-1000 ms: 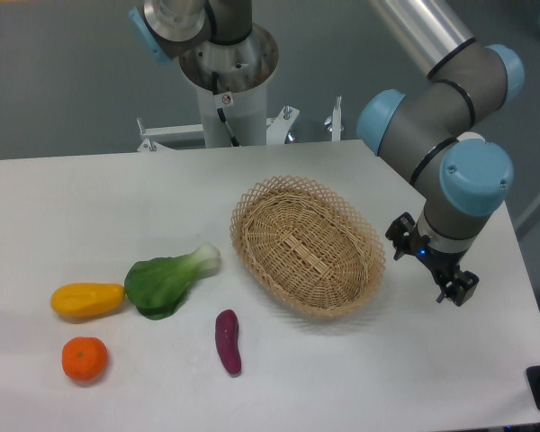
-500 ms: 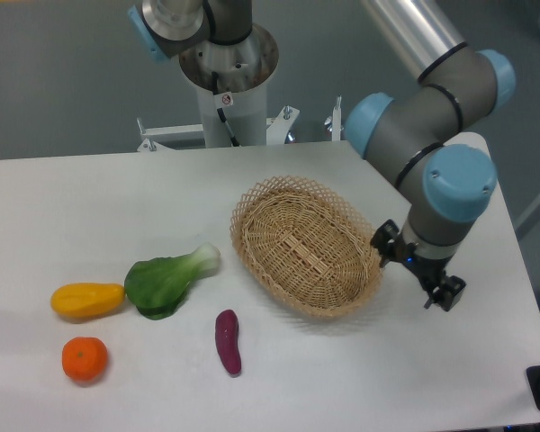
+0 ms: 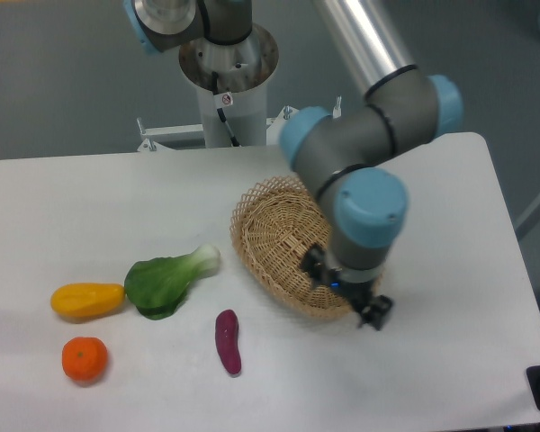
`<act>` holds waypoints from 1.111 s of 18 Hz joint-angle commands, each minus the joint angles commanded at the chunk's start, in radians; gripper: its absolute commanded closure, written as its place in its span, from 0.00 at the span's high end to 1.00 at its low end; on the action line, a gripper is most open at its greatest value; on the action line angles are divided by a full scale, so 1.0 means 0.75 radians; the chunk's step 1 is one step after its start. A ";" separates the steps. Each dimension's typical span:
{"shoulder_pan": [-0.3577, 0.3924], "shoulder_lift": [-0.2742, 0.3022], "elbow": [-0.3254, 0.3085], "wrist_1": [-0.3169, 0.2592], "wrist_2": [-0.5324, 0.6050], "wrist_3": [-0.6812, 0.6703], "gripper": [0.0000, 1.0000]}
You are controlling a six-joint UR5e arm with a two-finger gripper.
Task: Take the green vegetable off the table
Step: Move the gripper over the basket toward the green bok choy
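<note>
On the left of the white flat surface (image 3: 90, 189), a yellow squash-like toy (image 3: 88, 300) lies touching the leaf of the green vegetable (image 3: 169, 279), a dark leafy toy with a pale stem; a round orange fruit (image 3: 84, 358) sits nearer. A small purple eggplant piece (image 3: 228, 340) lies just right of the vegetable. Any grasp risks nudging the squash or catching the eggplant. Further right, the hand (image 3: 346, 294) hangs over the woven wicker basket (image 3: 279, 238); a low sweep leftward could snag its rim. The hand is open.

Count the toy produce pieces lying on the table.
4: green vegetable centre-left, yellow fruit touching its left side, orange front-left, purple piece in front. The arm hides part of the basket.
</note>
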 joint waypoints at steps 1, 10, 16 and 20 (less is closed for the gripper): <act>-0.025 0.023 -0.041 0.008 0.000 0.000 1.00; -0.170 0.127 -0.328 0.200 0.002 -0.231 1.00; -0.225 0.131 -0.414 0.211 0.014 -0.223 1.00; -0.250 0.115 -0.422 0.209 0.012 -0.231 1.00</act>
